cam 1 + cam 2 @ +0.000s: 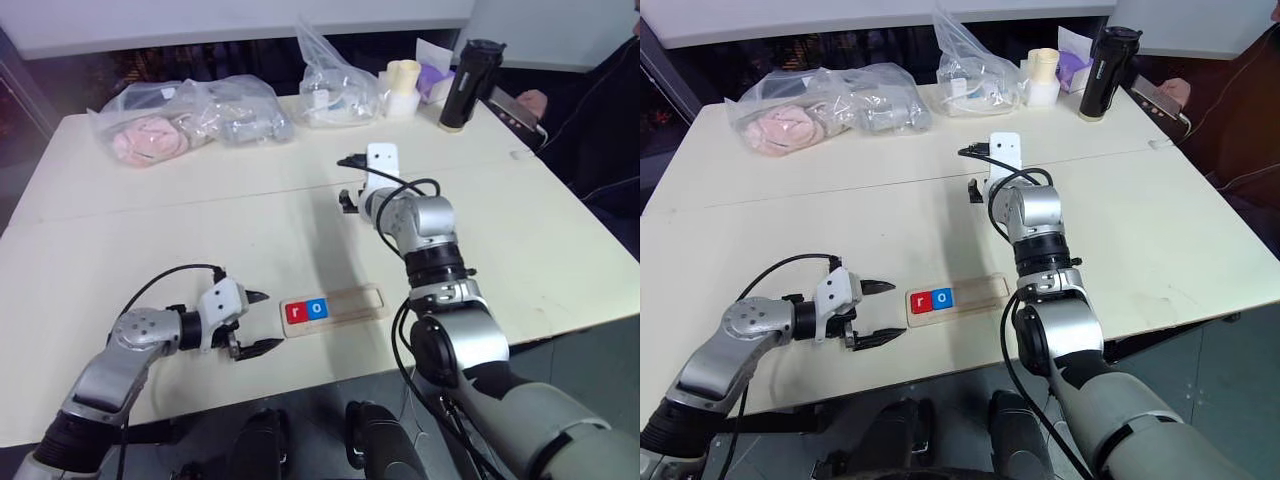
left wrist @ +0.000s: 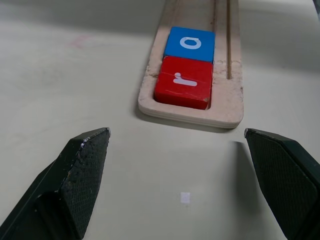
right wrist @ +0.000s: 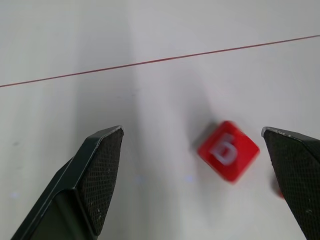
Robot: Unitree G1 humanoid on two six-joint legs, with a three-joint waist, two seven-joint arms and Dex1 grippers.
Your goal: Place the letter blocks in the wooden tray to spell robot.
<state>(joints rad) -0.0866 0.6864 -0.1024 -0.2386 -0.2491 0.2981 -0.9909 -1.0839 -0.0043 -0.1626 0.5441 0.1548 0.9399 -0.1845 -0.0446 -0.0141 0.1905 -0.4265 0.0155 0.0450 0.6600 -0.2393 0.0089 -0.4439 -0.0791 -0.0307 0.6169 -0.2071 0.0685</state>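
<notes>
Tabletop tray [image 1: 350, 302] tiles [image 2: 185, 65] ("r", "o")

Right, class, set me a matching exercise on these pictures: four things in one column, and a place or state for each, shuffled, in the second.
Things:
1. r block
2. o block
3. b block
4. left end effector

Places or states:
A. loose on the table, between open fingers
B. blue, second slot of the wooden tray
C. red, at the tray's end
D. open, empty, beside the tray's end

Pairs: 1-C, 2-B, 3-A, 4-D
</notes>
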